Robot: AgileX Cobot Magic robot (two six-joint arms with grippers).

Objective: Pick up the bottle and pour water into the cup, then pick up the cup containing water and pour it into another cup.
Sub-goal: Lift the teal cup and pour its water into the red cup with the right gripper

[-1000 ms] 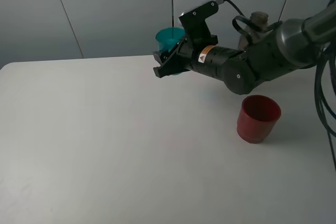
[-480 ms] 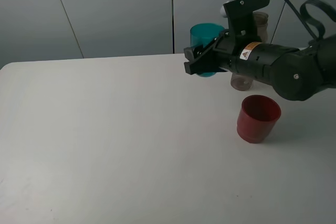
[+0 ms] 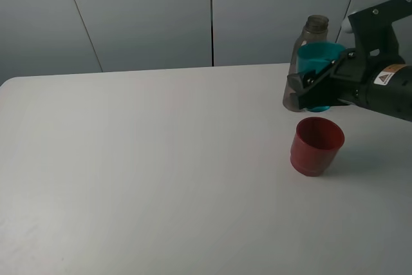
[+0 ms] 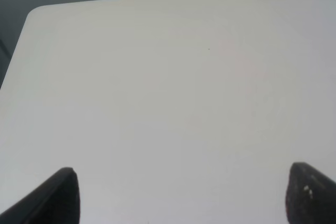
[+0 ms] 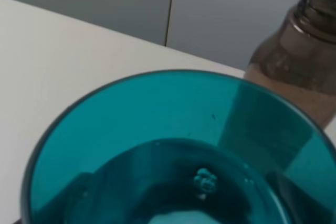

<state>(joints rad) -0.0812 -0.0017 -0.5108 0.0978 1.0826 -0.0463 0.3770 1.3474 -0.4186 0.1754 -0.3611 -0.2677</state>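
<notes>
My right gripper (image 3: 311, 92) is shut on the teal cup (image 3: 320, 55) and holds it upright in the air, just behind and above the red cup (image 3: 316, 145). The red cup stands upright on the table at the right. The smoky bottle (image 3: 315, 28) stands right behind the held cup, and its lower part is hidden by the cup. In the right wrist view the teal cup (image 5: 157, 145) fills the frame with water in its bottom, and the bottle (image 5: 302, 66) stands beyond it. My left gripper (image 4: 186, 196) is open over bare table, with nothing between its fingers.
The white table (image 3: 141, 159) stretches wide to the left and front of the cups. A grey panelled wall (image 3: 141, 11) runs behind the table's far edge. The table's far left corner (image 4: 32, 13) shows in the left wrist view.
My right arm has carried the teal cup to the right, from the back middle of the table to just above and behind the red cup. The red cup and the bottle have not moved.
</notes>
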